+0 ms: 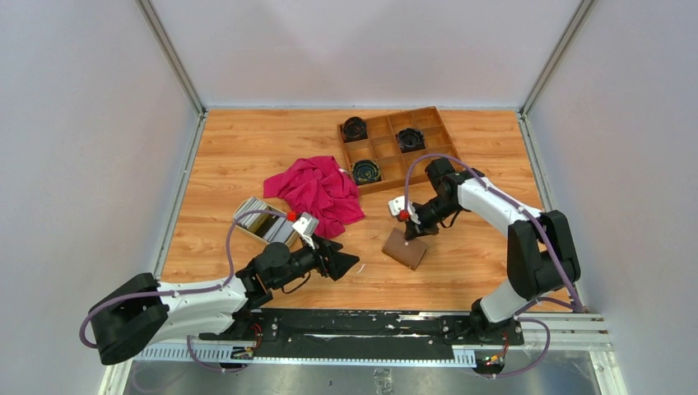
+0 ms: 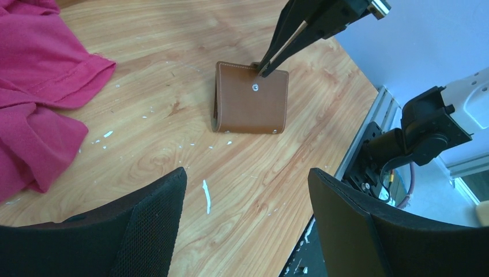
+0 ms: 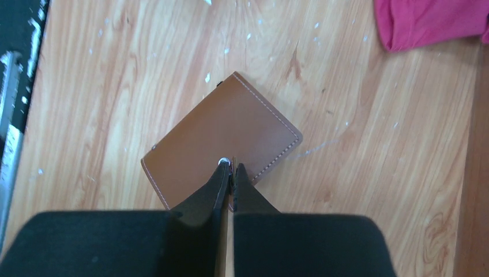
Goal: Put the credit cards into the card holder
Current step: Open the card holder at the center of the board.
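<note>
The task looked barely begun. The stack of thin white and grey plastic credit cards sat on the left of the wooden counter, just beside the crumpled pink cloth and well apart from the holder. No card was visible in either claw or in the holder. Judging by that, opening the holder was the step in hand, and every card remained to be fetched and slid into a pocket.

The small brown leather folding card holder was near the middle front of the counter, folded over. Its lower edge rested on the wood and its upper edge was raised. The right claw met it from above, its fingers pressed almost together at the raised edge, right beside the metal snap stud. It appeared to be pinching the flap or tab there, though the exact layer caught could not be made out.

The left claw hovered low over the counter with its jaws spread wide and nothing between them. It pointed at the holder from the left, near it but not touching.
</note>
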You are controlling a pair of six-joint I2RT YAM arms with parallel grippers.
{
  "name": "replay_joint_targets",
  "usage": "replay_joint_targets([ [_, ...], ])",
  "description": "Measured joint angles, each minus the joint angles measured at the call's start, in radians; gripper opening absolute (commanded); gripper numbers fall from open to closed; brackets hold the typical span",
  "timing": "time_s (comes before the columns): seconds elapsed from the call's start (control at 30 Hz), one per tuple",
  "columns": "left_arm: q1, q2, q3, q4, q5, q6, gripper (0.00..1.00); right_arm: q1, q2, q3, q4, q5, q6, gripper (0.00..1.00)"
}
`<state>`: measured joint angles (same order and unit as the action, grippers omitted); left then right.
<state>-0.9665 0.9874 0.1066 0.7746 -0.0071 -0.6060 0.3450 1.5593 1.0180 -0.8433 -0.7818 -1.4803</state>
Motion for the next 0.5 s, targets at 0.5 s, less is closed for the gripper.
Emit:
replay_joint_targets([
  [0.5,0.000,-0.051,-0.011,0.000,-0.062,-0.055,1.00,0.002,-0.010,0.001,-0.010,-0.235,0.151,0.00],
])
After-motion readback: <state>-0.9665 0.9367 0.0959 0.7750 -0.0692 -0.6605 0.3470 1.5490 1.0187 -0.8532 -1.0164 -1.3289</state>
